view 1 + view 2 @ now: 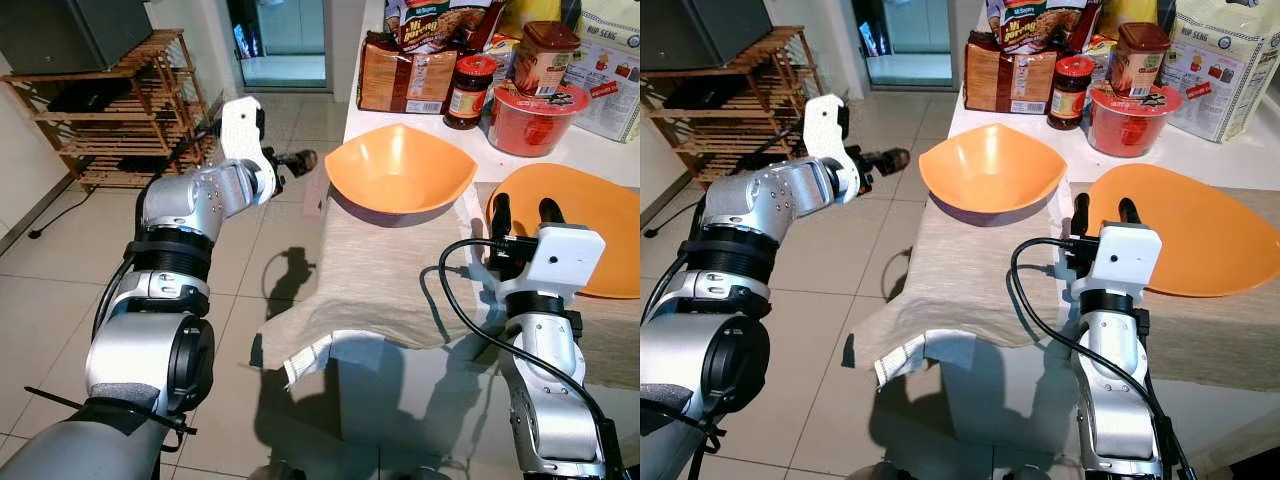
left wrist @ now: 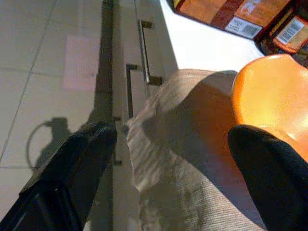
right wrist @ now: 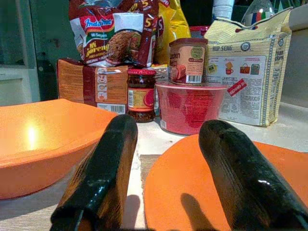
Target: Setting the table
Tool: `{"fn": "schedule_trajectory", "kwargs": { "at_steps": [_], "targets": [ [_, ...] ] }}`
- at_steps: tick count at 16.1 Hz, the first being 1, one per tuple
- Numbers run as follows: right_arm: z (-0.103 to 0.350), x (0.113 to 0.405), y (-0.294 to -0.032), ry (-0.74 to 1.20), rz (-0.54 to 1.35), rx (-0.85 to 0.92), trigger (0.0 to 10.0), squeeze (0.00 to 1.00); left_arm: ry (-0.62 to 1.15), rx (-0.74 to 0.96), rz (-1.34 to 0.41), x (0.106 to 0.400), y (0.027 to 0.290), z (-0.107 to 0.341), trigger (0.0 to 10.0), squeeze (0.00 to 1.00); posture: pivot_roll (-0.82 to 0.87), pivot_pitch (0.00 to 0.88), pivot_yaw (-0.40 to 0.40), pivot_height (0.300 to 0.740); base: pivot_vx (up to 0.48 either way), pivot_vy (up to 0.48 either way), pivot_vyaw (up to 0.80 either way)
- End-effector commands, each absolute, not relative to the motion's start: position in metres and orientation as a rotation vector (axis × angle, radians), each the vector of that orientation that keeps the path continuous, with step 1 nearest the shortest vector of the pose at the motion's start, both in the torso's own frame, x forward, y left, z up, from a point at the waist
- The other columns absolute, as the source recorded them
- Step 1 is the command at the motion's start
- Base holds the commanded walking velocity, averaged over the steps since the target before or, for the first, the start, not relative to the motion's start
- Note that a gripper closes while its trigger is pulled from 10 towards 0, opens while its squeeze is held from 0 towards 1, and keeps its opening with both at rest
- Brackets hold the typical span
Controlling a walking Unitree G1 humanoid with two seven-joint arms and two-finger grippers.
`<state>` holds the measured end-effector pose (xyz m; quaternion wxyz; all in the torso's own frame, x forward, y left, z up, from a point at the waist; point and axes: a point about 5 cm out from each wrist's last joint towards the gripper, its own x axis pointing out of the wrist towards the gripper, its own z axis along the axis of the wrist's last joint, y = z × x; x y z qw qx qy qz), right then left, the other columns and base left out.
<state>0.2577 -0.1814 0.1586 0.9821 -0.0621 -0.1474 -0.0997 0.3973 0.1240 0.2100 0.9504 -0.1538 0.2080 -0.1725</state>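
Orange bowl (image 1: 400,170) sitting on the far left part of a beige cloth (image 1: 390,270) spread over the white surface (image 1: 600,150), squarish with pointed corners, one corner aimed at the left edge of the surface and the opposite one toward the right. Orange plate (image 1: 1185,235) lying flat just right of the bowl, oval, long axis running left to right, near rim resting on the cloth. Bowl and plate close together but apart, a narrow strip of cloth between them.

Right pincer (image 1: 523,212) raised over the cloth at the plate's left rim, fingers spread wide and pointing away toward the far side, empty; through the right wrist view, one finger (image 3: 103,168) in line with the bowl, the other over the plate.

Left pincer (image 1: 298,160) held out over the floor tiles just left of the bowl, beyond the surface's left edge, fingers spread wide in the left wrist view, gripping nothing, aimed toward the bowl's left corner and the hanging cloth edge.

Behind the dishes on the far side: red lidded container (image 1: 528,118), dark jar (image 1: 468,92) with red lid, brown tin (image 1: 543,55), noodle packets (image 3: 113,31), large paper bag (image 3: 250,72). Wooden rack (image 1: 120,110) standing on the floor at far left.
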Motion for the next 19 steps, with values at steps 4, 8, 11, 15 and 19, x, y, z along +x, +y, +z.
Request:
{"fn": "schedule_trajectory", "kwargs": {
  "at_steps": [4,8,11,15,19],
  "targets": [
    [0.164,0.257,-0.181,-0.317,-0.196,-0.130,10.0,0.00,0.442,-0.367,-0.419,0.391,0.114,0.213,10.0,1.00,-0.07,0.000,0.081,0.722,0.000,0.000,0.00],
    [0.163,0.256,-0.181,-0.313,-0.199,-0.132,10.0,0.00,0.414,-0.401,-0.486,0.388,0.103,0.222,10.0,1.00,-0.08,0.000,0.084,0.722,0.000,0.000,0.00],
    [0.162,0.255,-0.181,-0.312,-0.200,-0.133,10.0,0.00,0.426,-0.409,-0.499,0.386,0.100,0.222,10.0,1.00,-0.08,0.000,0.085,0.722,0.000,0.000,0.00],
    [0.162,0.255,-0.181,-0.311,-0.200,-0.132,10.0,0.00,0.458,-0.385,-0.480,0.384,0.098,0.214,10.0,0.00,-0.08,0.000,0.086,0.722,0.000,0.000,0.00],
    [0.162,0.254,-0.181,-0.310,-0.201,-0.132,10.0,0.00,0.467,-0.413,-0.502,0.382,0.090,0.214,10.0,0.00,-0.09,0.000,0.088,0.722,0.000,0.000,0.00]
  ]
}}
